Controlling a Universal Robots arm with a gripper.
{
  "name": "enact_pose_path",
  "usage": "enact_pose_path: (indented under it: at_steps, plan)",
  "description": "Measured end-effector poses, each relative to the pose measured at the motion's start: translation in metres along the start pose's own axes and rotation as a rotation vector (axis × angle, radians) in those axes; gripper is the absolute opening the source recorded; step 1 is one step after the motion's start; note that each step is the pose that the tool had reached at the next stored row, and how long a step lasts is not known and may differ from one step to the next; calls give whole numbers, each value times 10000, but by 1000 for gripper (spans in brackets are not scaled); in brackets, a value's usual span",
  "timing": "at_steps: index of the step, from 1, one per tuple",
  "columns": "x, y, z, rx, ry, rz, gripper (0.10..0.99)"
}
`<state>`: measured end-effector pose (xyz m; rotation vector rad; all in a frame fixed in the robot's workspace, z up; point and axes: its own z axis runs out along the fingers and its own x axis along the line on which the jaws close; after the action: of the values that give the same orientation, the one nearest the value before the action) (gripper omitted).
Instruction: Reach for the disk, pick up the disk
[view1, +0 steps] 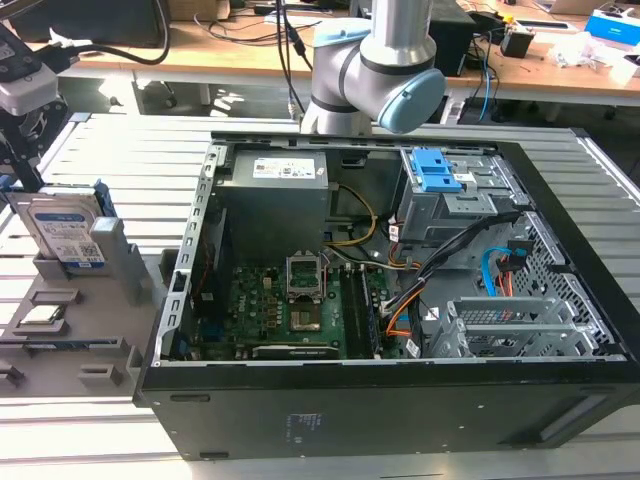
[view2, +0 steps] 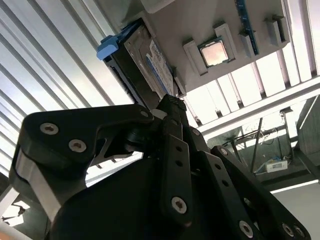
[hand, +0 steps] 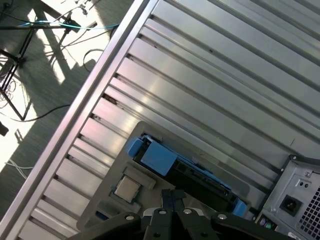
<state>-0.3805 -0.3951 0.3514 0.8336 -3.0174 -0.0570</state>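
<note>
The flat rectangular silver metal disk (view1: 62, 232) stands upright on its edge in a slot of the grey plastic holder (view1: 122, 262), which rests on the slatted aluminium table (view1: 130, 150) at the exterior view's left, beside the open black computer case (view1: 400, 405). Its broad face carries a white-and-blue barcode label, and blue plastic rails run along its sides. In the first wrist view, the disk (hand: 192, 172) presents its narrow dark upper edge, with blue rail ends at both extremes. In the second wrist view, the disk (view2: 150, 65) shows the label face and one blue rail end. A small square silver chip (view1: 40, 315) lies in a recess of the same holder, near the disk. The black end effector (hand: 172, 197) is positioned just above the holder, close to the disk but apart from it. Its fingers are drawn together and hold nothing. The grey-and-blue robot arm (view1: 375, 60) rises behind the case.
</note>
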Motion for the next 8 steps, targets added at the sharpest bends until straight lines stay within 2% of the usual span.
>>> enact_pose_path:
  at_steps: [8]
  plan:
    - [0, 0, 0, 1, 11, -271, 106]
